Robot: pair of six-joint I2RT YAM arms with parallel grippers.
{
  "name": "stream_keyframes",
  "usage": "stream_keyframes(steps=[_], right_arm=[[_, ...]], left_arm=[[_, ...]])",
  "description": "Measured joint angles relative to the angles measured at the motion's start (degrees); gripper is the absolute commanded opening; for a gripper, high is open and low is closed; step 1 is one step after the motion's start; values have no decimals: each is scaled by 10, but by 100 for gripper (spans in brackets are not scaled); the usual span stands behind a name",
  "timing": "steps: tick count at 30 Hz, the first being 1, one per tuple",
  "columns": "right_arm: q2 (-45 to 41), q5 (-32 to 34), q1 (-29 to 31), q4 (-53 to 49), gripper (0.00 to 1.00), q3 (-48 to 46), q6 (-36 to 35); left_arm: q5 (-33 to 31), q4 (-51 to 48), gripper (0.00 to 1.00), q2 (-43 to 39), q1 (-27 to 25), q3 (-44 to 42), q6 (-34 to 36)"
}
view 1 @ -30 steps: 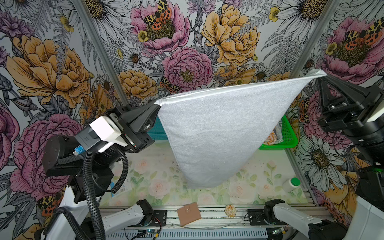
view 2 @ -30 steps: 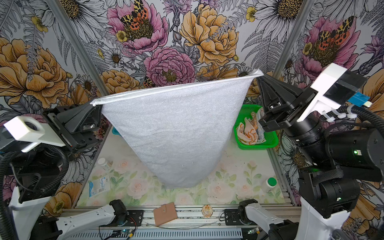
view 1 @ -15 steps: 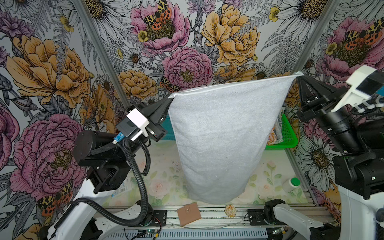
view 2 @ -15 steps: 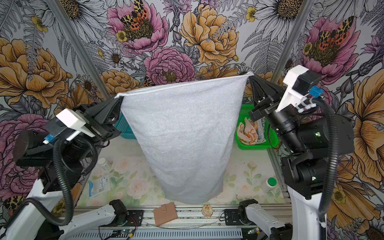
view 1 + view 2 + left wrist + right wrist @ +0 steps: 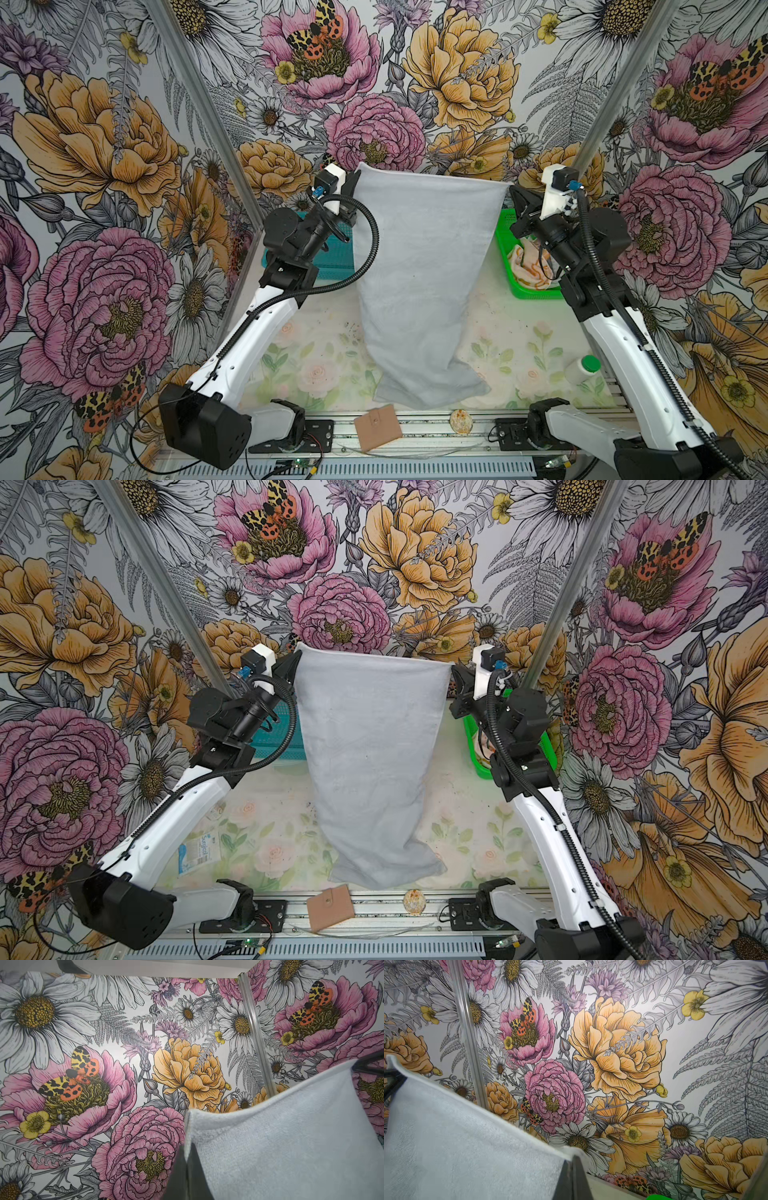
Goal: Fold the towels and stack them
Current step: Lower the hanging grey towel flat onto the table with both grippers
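Note:
The large light grey towel (image 5: 419, 270) (image 5: 365, 746) hangs stretched between my two arms in both top views, its top edge level and its lower end crumpled on the table near the front rail. My left gripper (image 5: 356, 178) (image 5: 297, 656) (image 5: 187, 1147) is shut on the towel's top left corner (image 5: 291, 1136). My right gripper (image 5: 512, 191) (image 5: 454, 671) (image 5: 572, 1159) is shut on the top right corner (image 5: 456, 1147). An orange-and-cream towel (image 5: 525, 266) lies bunched in the green basket (image 5: 536, 293), partly behind my right arm.
A teal basket (image 5: 336, 257) stands at the back left behind my left arm. A tan wallet (image 5: 377, 427) and a small round thing (image 5: 460, 421) lie on the front rail. A white bottle with a green cap (image 5: 582, 369) stands front right, a blue-white packet (image 5: 199, 852) front left.
Both arms have come down and drawn closer together with the grey towel. Its top edge is shorter and lower, and its bottom end has reached the table.

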Motion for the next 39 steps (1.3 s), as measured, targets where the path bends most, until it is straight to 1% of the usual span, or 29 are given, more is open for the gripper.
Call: stream_keyframes(steps=[3, 7, 12, 15, 19, 21, 24, 27, 33, 39], right_arm=[[24, 5, -1, 33, 0, -24, -8], [63, 10, -1, 56, 0, -37, -18], [89, 23, -4, 82, 0, -72, -22], [93, 32, -4, 93, 0, -97, -23], [116, 57, -5, 103, 0, -100, -26], [133, 78, -5, 102, 0, -100, -27], [163, 116, -6, 96, 0, -97, -32], [201, 138, -12, 81, 0, -75, -38], [301, 150, -30, 82, 0, -6, -38], [402, 148, -35, 85, 0, 67, -41]], left_arm=[[0, 45, 0, 46, 12, -26, -15], [-1, 73, 0, 95, 20, -55, -22], [-7, 85, 0, 118, 20, -75, -24], [-20, 85, 0, 128, 15, -76, -10], [-44, 77, 0, 162, 2, -65, 11], [-47, 62, 0, 193, -1, -41, 13], [-54, 23, 0, 249, -7, 16, 17], [-77, -10, 0, 302, -18, 74, 22], [-144, -63, 0, 413, -37, 193, 32], [-216, -118, 0, 531, -38, 346, 41]])
